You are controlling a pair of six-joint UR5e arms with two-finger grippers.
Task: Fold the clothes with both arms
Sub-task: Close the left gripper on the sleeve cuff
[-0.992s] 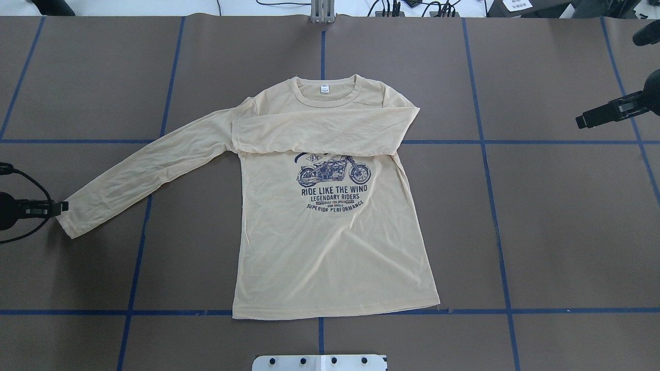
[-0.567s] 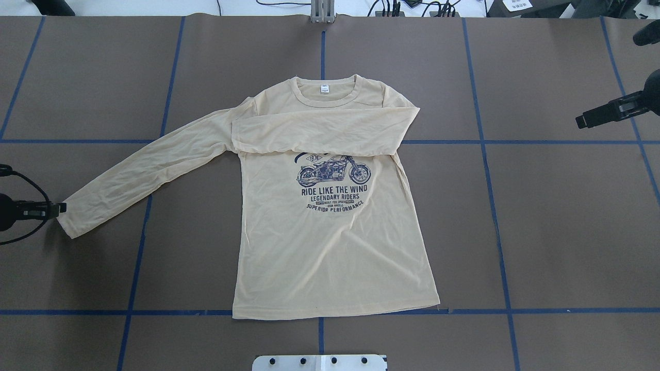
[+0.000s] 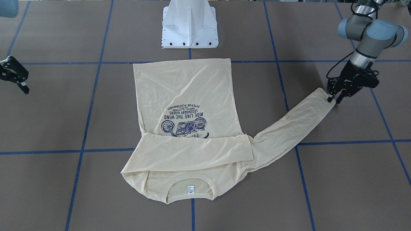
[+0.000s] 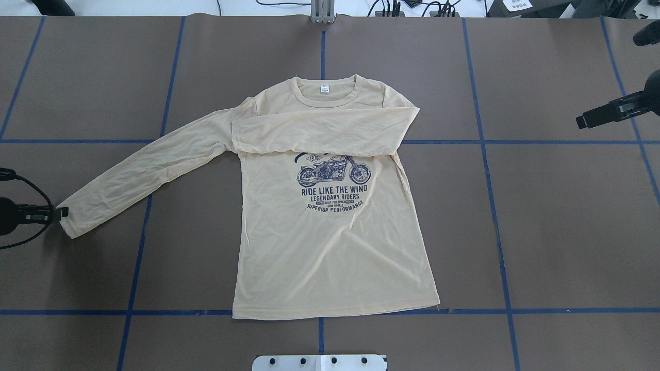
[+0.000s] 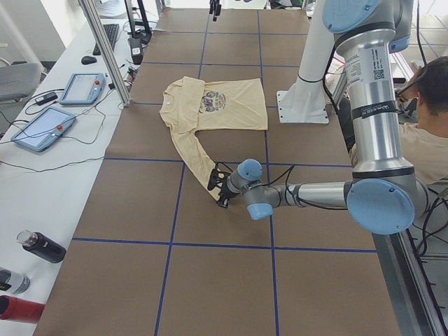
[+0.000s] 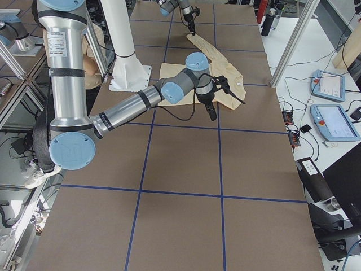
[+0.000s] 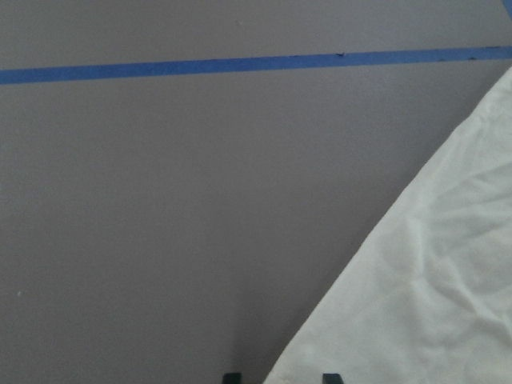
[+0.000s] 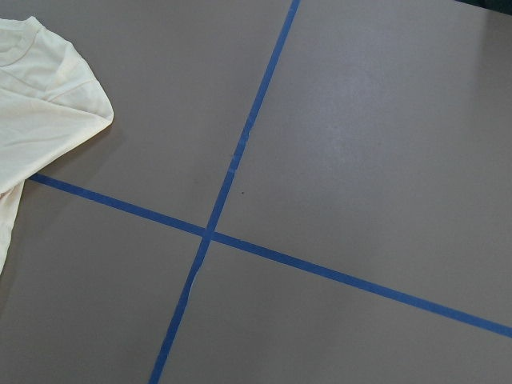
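T-shirt point(image 4: 330, 247): one sleeve point(image 4: 314, 135) folded, one left.
Left end effector point(image 4: 63, 212) spread at outstretched cuff point(image 4: 72, 222), nothing gripped; right end effector point(image 4: 581, 121) spread, idle.

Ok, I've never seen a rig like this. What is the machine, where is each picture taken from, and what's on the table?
This is a robot: two jointed metal arms on a white base, each ending in two-finger jaws. Two pictures look down on the table, one from behind the robot, one facing it; two look along it from the ends; two come from wrist cameras. On the table lies a cream long-sleeved shirt, print up. One sleeve is folded across the chest; the other sleeve stretches out. The left arm has its open jaws at that cuff, not closed on it. The right arm hangs to the side, jaws open, holding nothing.
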